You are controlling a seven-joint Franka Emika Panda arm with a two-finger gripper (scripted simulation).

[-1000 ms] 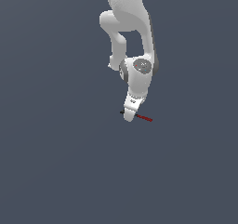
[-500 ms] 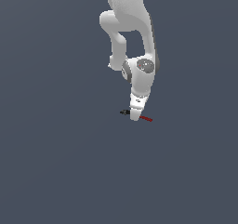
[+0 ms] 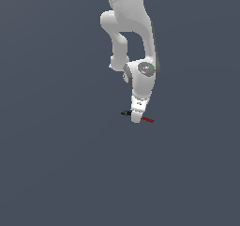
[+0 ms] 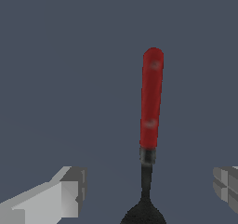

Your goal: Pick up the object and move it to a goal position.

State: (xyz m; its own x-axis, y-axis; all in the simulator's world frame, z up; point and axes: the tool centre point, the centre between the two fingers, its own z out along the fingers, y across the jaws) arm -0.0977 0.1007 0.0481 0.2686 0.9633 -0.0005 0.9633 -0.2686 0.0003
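The object [image 4: 151,102] is a thin tool with a red handle and a thin black neck that widens at its end, lying flat on the grey floor. In the exterior view its red handle [image 3: 147,120] sticks out on one side of the white hand and its black end on the other. My gripper [image 3: 136,118] hangs directly over the object's middle. In the wrist view the gripper [image 4: 149,187] is open, with one of its fingers [image 4: 65,197] standing off to each side of the black neck and neither touching it.
The grey floor [image 3: 56,164] is plain and bare on all sides. The white arm [image 3: 129,28] rises behind the hand toward the exterior view's top.
The hand has sunk slightly and settled over the object's middle. The object has stayed where it was.
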